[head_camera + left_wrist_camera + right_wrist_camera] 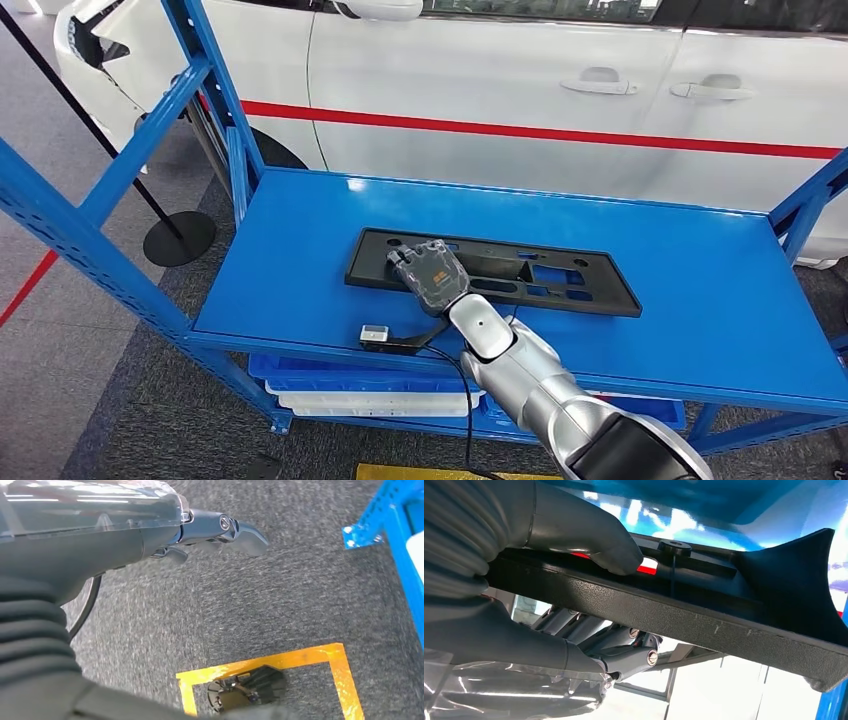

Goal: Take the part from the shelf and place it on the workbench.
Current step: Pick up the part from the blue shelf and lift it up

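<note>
Part: black plastic panel [495,272] held tilted above the blue shelf [700,300].
Right robot hand [428,272]: closed over the panel's near edge, thumb on one face, fingers on the other.
Left robot hand [220,532]: hanging over the floor, holding nothing, fingers loosely curled.
Risk: the grip sits toward one end; the long free end may sag, twist or catch the shelf uprights.
Surface: smooth painted metal, likely slippery.
Room: grey carpet, yellow floor marking, white car behind.

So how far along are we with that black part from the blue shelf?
Reach is done: the right hand is on the black part, and the right wrist view shows thumb and fingers on opposite faces of its edge. The part is already raised off the shelf. Lifting has begun; placing on the workbench remains. The left hand hangs holding nothing.
</note>
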Action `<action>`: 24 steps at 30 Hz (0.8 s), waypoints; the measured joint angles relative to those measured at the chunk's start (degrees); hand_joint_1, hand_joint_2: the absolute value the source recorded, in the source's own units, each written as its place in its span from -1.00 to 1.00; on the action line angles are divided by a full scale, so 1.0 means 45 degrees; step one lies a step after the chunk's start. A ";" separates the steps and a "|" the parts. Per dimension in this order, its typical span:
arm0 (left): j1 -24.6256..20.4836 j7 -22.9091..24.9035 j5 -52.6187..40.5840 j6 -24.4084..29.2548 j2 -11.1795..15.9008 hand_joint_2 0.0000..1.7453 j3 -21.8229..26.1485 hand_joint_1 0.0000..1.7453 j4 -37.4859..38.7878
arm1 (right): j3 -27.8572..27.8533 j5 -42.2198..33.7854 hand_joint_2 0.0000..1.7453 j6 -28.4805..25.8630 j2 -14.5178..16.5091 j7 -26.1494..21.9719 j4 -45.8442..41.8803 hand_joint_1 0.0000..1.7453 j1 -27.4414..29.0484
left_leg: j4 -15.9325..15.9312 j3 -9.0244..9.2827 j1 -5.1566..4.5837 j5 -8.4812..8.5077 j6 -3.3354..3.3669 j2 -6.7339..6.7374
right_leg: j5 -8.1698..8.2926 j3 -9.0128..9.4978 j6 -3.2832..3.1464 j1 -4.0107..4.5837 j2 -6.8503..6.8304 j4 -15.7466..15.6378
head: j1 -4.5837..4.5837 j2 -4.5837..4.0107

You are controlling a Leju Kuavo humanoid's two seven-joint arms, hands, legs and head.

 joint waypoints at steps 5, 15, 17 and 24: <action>0.0007 0.0241 -0.0436 0.0331 0.0000 1.00 -0.0438 -1.00 -0.0024 | 0.0000 -0.0119 1.00 -0.0045 -0.0037 -0.0052 -0.0112 1.00 0.0060 | 0.0000 0.0000 0.0000 0.0000 0.0000 0.0000 | 0.0000 0.0000 0.0000 0.0000 0.0000 0.0000 | 0.0000 0.0000; -0.0003 0.0066 -0.0001 0.0300 0.0000 1.00 -0.0551 -1.00 -0.0039 | 0.0000 -0.0538 1.00 -0.0238 -0.0140 -0.0434 -0.0657 1.00 0.0235 | 0.0000 0.0000 0.0000 0.0000 0.0000 0.0000 | 0.0000 -0.0002 0.0000 0.0000 0.0002 0.0000 | 0.0000 0.0000; -0.0004 -0.0002 0.0160 0.0271 0.0000 1.00 -0.0549 -1.00 -0.0039 | 0.0000 -0.0721 1.00 0.0085 -0.0178 -0.0638 -0.0825 1.00 0.0255 | 0.0000 0.0000 0.0000 0.0000 0.0000 0.0000 | 0.0000 -0.0002 0.0000 0.0000 0.0002 0.0000 | 0.0000 0.0000; 0.0079 -0.0278 0.0700 0.0302 0.0028 1.00 -0.0543 -1.00 -0.0064 | 0.0056 -0.0815 1.00 0.3204 -0.1263 -0.1168 -0.3919 1.00 0.0212 | 0.0001 -0.0011 -0.0003 0.0001 0.0001 -0.0001 | 0.0002 -0.0004 0.0002 -0.0005 -0.0002 0.0000 | 0.0000 0.0000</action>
